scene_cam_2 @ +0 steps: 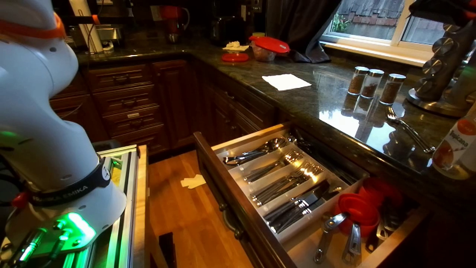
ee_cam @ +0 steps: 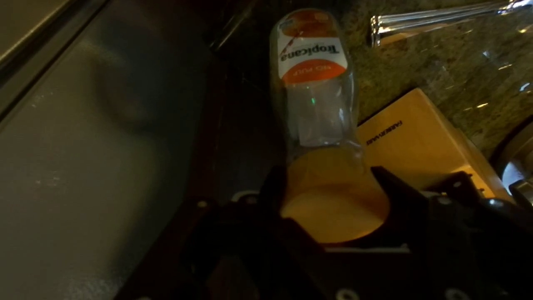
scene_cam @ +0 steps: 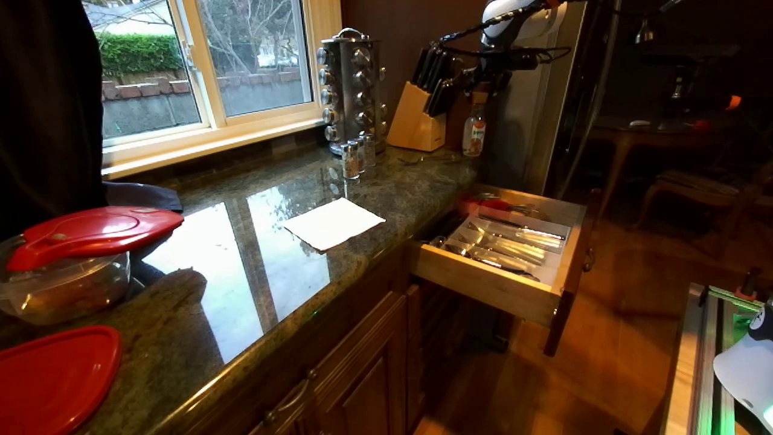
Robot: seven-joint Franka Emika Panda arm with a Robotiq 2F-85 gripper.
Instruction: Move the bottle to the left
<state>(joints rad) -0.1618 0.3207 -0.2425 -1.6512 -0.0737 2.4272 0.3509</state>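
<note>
"Bottle point(scene_cam: 474, 133) first: where is it?"

"In an exterior view I see it upright, just beside the knife block point(scene_cam: 420, 124)."

"Next?"

"In an exterior view it shows only partly, near a fork point(scene_cam_2: 409, 129)."

"Wrist view?"

"My gripper point(ee_cam: 329, 179) is clamped on it, fingers point(ee_cam: 399, 189) against both sides of its orange cap point(ee_cam: 333, 208)."

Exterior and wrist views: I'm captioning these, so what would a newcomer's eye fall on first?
Probably the open cutlery drawer, jutting out below the dark counter in both exterior views. Both also show a white sheet on that counter and green light at the robot's base. In the wrist view, the orange cap of the bottle stands out between the fingers of the gripper.
</note>
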